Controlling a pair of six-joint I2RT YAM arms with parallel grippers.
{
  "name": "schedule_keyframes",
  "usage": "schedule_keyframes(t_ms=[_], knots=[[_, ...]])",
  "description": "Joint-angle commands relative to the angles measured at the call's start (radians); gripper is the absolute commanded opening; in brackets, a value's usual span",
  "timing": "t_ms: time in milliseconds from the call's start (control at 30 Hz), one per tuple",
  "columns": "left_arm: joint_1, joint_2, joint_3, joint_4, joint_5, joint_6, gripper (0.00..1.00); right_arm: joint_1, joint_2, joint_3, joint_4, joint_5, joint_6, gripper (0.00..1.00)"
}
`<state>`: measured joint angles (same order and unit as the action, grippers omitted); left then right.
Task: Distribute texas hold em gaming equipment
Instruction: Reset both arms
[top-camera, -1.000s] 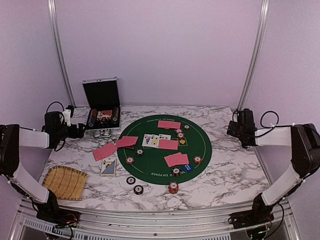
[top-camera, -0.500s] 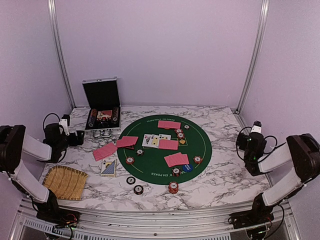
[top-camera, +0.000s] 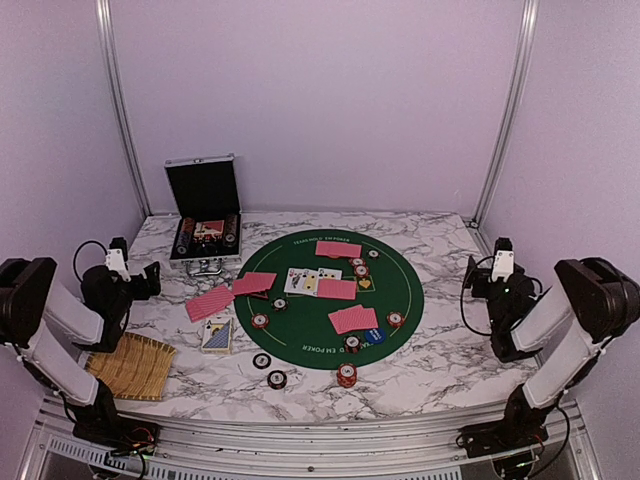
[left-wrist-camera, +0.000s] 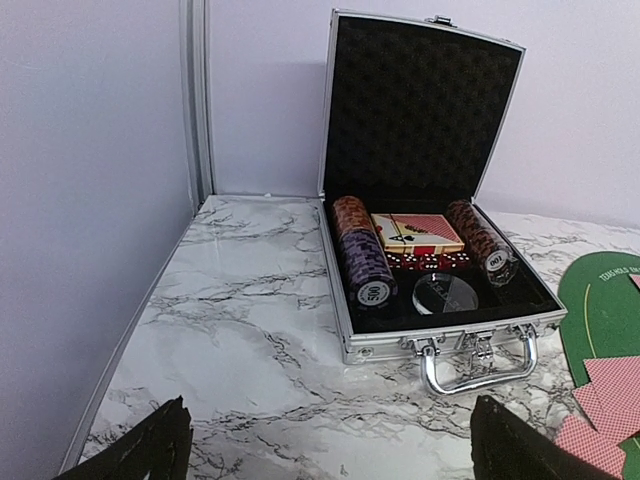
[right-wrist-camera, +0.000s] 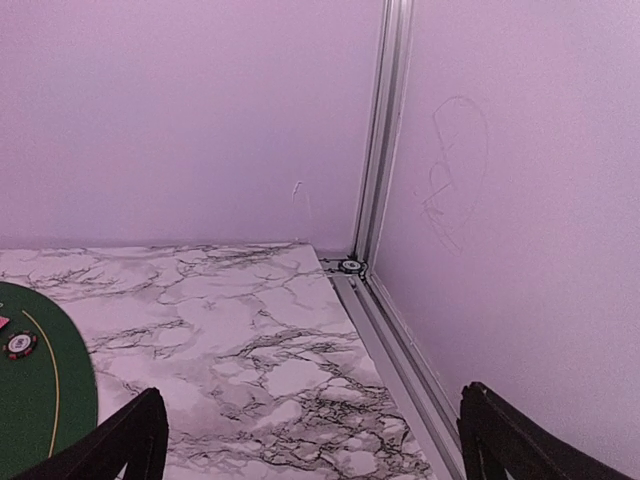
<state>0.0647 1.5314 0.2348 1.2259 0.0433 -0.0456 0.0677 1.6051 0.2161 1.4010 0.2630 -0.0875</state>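
Both arms are near the side edges of the marble table (top-camera: 455, 350). The left gripper (left-wrist-camera: 328, 420), spread wide and holding nothing, faces the open silver case (left-wrist-camera: 440, 335) near the far-left corner, which holds chip stacks (left-wrist-camera: 362, 255), a boxed deck (left-wrist-camera: 418, 232) and dice (left-wrist-camera: 425, 261). The right gripper (right-wrist-camera: 310, 425), equally wide, faces the far-right corner. Red-backed cards (top-camera: 337, 289), chips (top-camera: 346, 375) and the blue dealer button (top-camera: 374, 336) lie on and around the green mat (top-camera: 400, 270). The woven tray (top-camera: 130, 365) sits at the near-left corner.
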Motion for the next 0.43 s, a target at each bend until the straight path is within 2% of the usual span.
schedule_keyframes(t_ms=[0, 400], knots=[[-0.003, 0.002, 0.014, 0.040, -0.011, -0.004, 0.99, -0.026, -0.002, 0.013, -0.009, -0.049, 0.015, 0.99], [-0.004, 0.002, 0.014, 0.040, -0.013, -0.003, 0.99, -0.025, -0.004, 0.021, -0.027, -0.047, 0.013, 0.99]])
